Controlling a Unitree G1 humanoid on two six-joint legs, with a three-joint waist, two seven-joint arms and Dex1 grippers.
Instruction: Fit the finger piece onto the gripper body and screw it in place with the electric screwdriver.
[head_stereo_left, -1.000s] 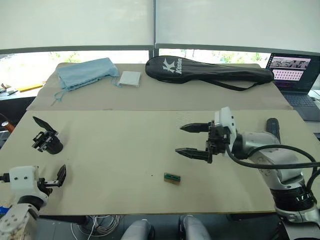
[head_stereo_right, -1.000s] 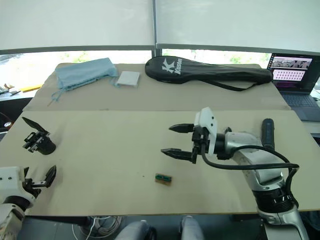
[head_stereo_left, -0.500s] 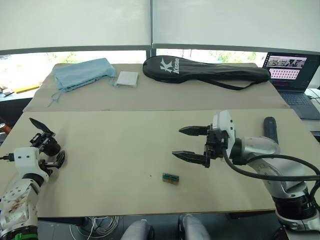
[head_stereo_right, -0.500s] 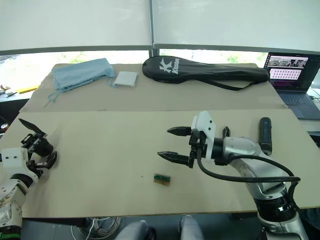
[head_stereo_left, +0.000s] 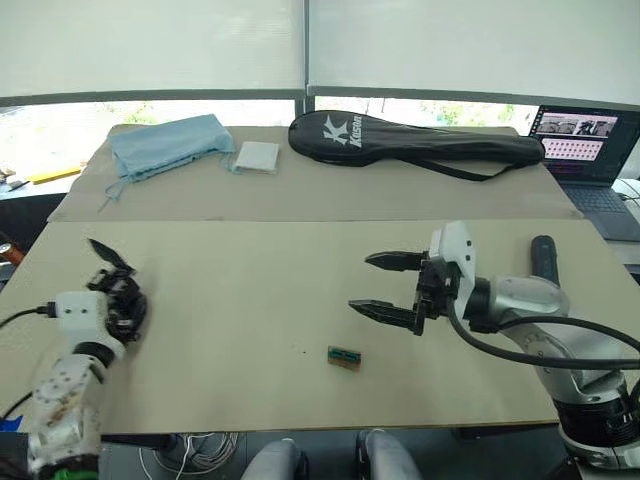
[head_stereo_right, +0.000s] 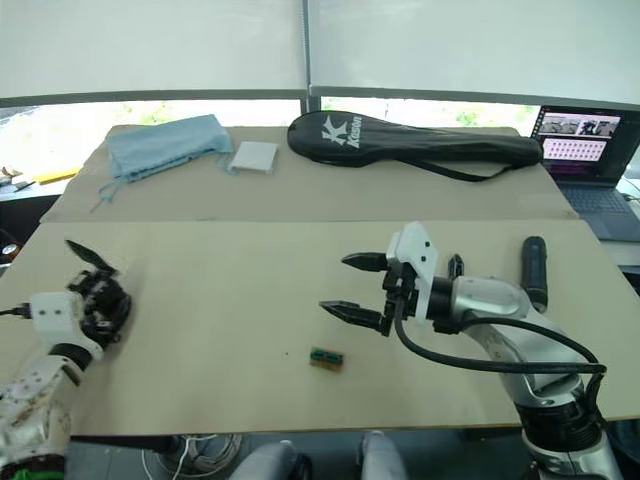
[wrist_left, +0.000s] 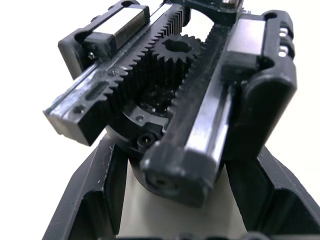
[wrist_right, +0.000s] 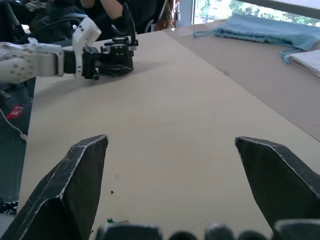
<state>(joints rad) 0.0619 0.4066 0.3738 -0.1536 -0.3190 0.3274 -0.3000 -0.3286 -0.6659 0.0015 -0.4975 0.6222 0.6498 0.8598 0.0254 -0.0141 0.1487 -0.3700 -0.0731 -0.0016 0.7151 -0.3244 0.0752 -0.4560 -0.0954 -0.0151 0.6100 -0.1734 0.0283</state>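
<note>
You're carrying the gripper body (wrist_left: 170, 107) to the right in the left gripper, near the table's (head_stereo_left: 250, 300) left edge; fingers closed on it. It's already squeezed btwn the pads. Right gripper (head_stereo_left: 383, 285) is hovering wide open, mid-table; electric screwdriver (head_stereo_left: 543, 255) lying far right.

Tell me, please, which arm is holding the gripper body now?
Left. The left claw is already closed on the gripper body, its fingers on either side, while the right claw hovers open mid-table, far off.
</note>
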